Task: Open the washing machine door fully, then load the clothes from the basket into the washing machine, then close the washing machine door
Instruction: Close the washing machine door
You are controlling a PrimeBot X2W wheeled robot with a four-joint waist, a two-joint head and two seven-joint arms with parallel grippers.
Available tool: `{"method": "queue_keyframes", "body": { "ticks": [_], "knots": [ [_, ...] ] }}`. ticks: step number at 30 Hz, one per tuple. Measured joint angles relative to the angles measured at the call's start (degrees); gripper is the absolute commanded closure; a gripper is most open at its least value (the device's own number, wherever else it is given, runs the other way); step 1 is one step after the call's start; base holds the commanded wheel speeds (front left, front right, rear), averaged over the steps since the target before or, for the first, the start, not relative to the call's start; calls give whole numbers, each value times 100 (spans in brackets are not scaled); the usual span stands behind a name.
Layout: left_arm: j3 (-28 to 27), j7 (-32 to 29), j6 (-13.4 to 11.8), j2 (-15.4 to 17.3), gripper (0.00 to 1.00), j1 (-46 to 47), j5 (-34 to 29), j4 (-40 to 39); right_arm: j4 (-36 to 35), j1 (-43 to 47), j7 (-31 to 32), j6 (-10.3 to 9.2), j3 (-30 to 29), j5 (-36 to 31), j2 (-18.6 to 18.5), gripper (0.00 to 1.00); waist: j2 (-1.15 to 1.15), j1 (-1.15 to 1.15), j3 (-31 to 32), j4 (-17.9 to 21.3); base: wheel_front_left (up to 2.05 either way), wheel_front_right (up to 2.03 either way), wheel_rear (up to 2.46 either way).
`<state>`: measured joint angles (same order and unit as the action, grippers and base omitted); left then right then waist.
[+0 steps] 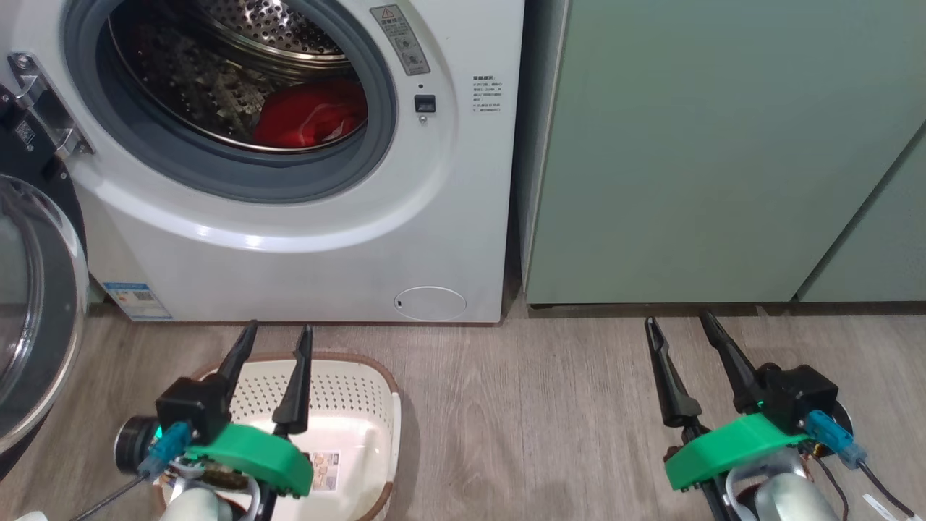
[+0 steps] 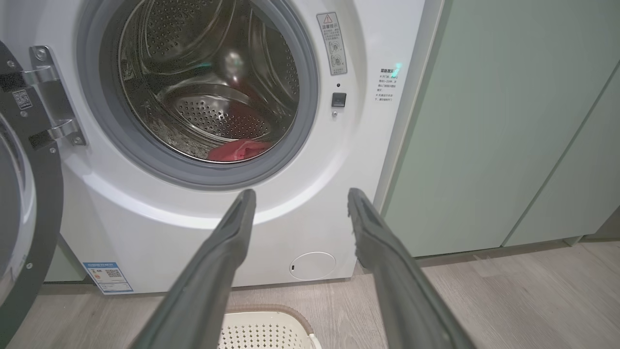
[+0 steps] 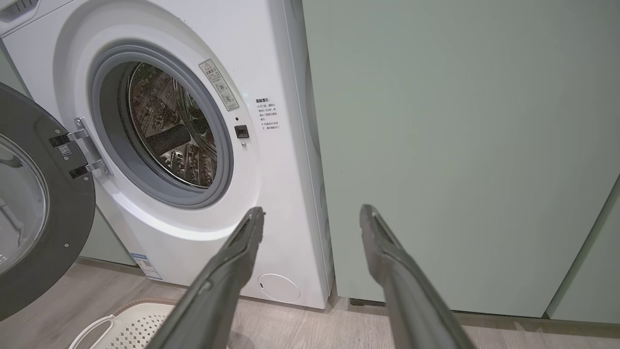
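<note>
Head view has the left gripper (image 1: 281,327) and right gripper (image 1: 678,318) both with jaws apart, empty. The door (image 1: 32,311) hangs open, left of the left jaws; clothes (image 1: 311,116) sit in the washer (image 1: 289,239) ahead. That door looks stiff and glossy: I'd push its free rim, not the glass.

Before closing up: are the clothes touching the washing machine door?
Apart. Head view shows the clothes inside the drum, the washing machine door swung open far left.
</note>
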<state>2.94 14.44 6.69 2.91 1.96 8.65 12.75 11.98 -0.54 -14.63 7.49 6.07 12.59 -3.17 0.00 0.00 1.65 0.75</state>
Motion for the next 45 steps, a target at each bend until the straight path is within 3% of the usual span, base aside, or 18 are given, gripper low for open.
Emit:
{"method": "queue_keyframes", "body": {
  "ticks": [33,45],
  "knots": [
    [79,0,-43,-1,0,1,194,53,5,-1,0,0,15,0,1,0,0,0,-50,-29,0,0,0],
    [70,0,-66,-3,0,7,297,76,18,-7,0,0,30,0,8,0,0,1,-62,-56,-130,130,0]
  ]
}}
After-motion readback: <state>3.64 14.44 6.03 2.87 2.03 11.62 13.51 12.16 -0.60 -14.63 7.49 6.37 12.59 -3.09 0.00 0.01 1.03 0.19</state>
